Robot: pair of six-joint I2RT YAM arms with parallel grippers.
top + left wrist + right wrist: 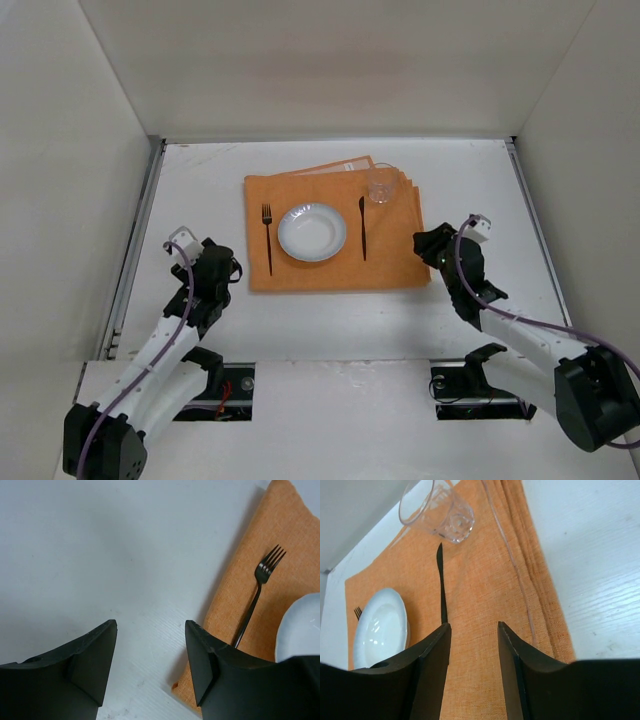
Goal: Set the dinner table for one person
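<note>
On the white dinner table [330,320] lies an orange cloth [335,262]. On it sit a white plate [312,232], a black fork [267,238] to its left, a black knife [362,228] to its right and a clear glass [380,187] at the knife's far end. My left gripper [228,270] is open and empty, over bare table left of the cloth. In the left wrist view the fork [259,594] and cloth [235,600] are at right. My right gripper [424,246] is open and empty over the cloth's right part [485,610], with the knife [441,587], glass [436,510] and plate [379,627] ahead.
White walls enclose the table on the left, far and right sides. Metal strips [133,260] run along the side edges. The arm bases and two dark openings [480,385] sit at the near edge.
</note>
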